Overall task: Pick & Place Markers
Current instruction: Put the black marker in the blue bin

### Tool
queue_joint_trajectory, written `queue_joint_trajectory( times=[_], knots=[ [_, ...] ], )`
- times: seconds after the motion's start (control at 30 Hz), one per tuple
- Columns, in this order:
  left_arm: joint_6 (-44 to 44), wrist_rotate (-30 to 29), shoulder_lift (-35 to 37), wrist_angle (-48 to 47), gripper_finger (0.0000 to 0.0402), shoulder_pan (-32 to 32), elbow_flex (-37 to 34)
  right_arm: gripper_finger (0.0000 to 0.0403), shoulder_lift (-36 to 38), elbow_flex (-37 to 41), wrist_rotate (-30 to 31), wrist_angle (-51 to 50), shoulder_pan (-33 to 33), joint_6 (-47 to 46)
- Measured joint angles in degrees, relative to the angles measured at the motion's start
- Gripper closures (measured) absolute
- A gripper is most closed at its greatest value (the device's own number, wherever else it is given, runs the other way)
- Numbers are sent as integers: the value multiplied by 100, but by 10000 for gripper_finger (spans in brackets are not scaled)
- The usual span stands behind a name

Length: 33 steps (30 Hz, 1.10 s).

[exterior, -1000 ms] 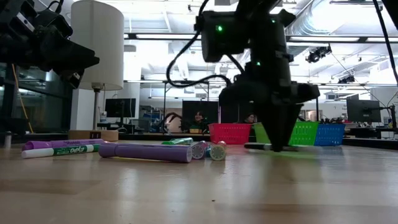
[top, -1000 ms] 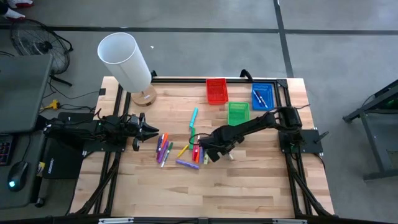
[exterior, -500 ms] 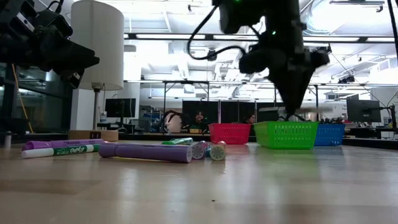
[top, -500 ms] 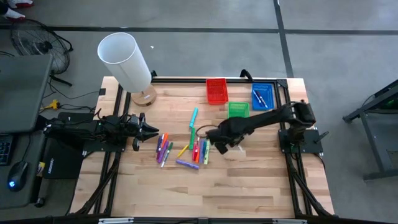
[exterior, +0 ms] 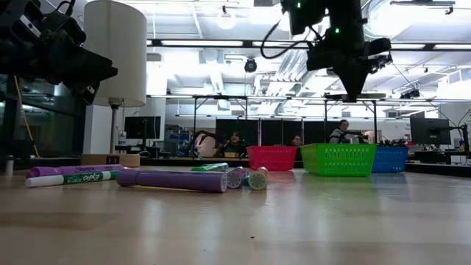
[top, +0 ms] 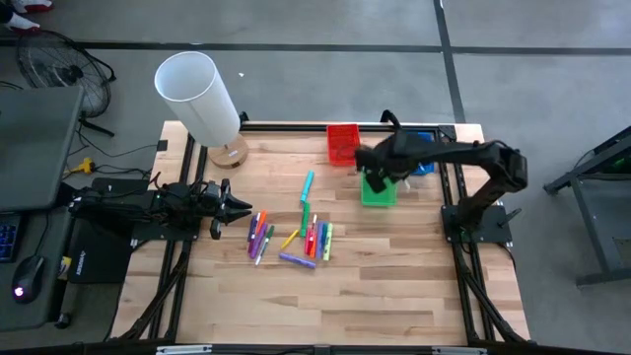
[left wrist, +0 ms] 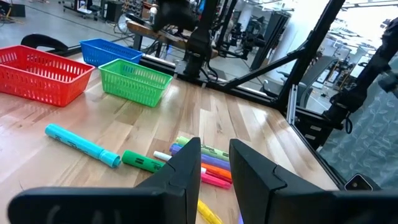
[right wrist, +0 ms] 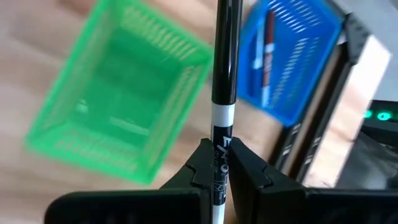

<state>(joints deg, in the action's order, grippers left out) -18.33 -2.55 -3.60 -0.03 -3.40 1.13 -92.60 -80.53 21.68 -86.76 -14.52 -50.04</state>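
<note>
Markers (top: 296, 237) lie in a mixed-colour heap mid-worktop (top: 394, 286), just past the left hand (top: 240, 208) with its fingers a little apart, while the right hand (top: 367, 161), moved up from that heap, pinches one black-and-white marker (right wrist: 222, 87) over the green tray (top: 378, 183).

The high view looks straight down on the whole table (top: 394, 296), the low view looks level across its top into the room, and the left wrist view looks forward across the wood, the right one steeply down on the trays, all four sharing the green tray (top: 378, 189) (exterior: 338, 159) (left wrist: 135, 81) (right wrist: 118, 118).
</note>
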Motion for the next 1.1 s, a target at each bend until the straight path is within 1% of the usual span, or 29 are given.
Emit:
queue_joint_trajectory(
  times=[0.23, 0.33, 0.63, 0.77, 0.9, 0.97, 1.1],
  knots=[
    [2, 0, -2, 0, 318, 0, 0, 386, 2, 166, 130, 227, -1221, 920],
    [0, 0, -2, 0, 318, 0, 0, 386, 2, 414, 20, 463, -1697, 1308],
    [0, 0, 0, 0, 318, 0, 0, 387, 2, 1289, 47, 1529, -2865, 2622],
    [0, 0, -2, 0, 318, 0, 0, 387, 0, 1596, 142, 2100, -3207, 3137],
    [0, 0, 0, 0, 318, 0, 0, 387, 0, 1827, 346, 2598, -3370, 3479],
    [2, 0, -2, 0, 318, 0, 0, 384, 0, 1940, 301, 2861, -3416, 3583],
    [1, 0, 0, 0, 318, 0, 0, 387, 0, 2175, -26, 3318, -3434, 3759]
  ],
)
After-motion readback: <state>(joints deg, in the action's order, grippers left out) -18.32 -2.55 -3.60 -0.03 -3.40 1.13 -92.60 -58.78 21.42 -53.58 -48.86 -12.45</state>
